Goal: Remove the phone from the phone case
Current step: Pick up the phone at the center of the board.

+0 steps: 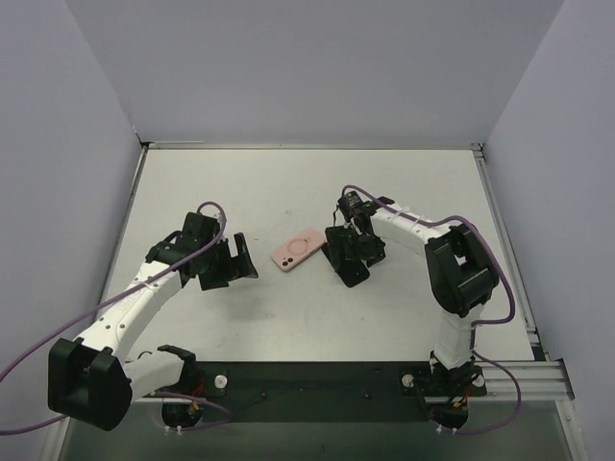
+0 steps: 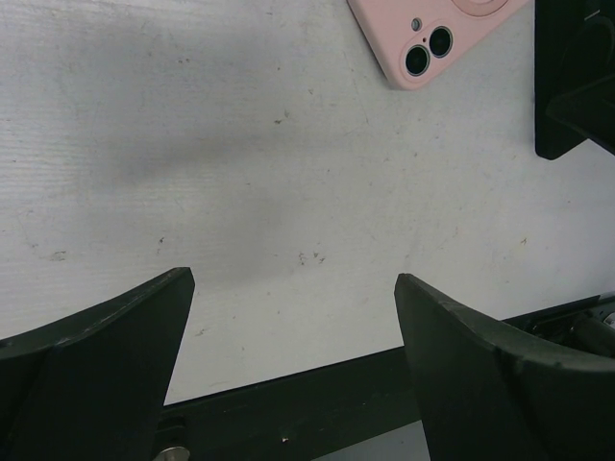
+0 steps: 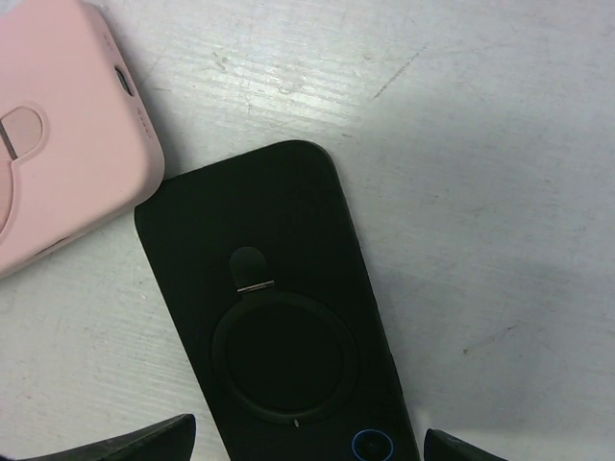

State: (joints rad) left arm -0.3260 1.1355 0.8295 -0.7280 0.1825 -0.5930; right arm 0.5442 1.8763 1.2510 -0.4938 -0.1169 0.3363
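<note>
A pink phone case (image 1: 298,250) lies back up at the table's middle, its camera lenses showing in the left wrist view (image 2: 432,34). A black phone case (image 1: 348,264) with a round ring on its back lies just right of it, touching it at the corner. In the right wrist view the black case (image 3: 279,327) lies between my open right gripper's (image 3: 307,449) fingertips, with the pink case (image 3: 58,144) at the upper left. My right gripper (image 1: 357,246) hovers over the black case. My left gripper (image 1: 233,261) is open and empty, left of the pink case, over bare table (image 2: 293,279).
Grey walls close the table on three sides. A black rail (image 1: 317,379) runs along the near edge by the arm bases. A black shape (image 2: 577,77) shows at the right edge of the left wrist view.
</note>
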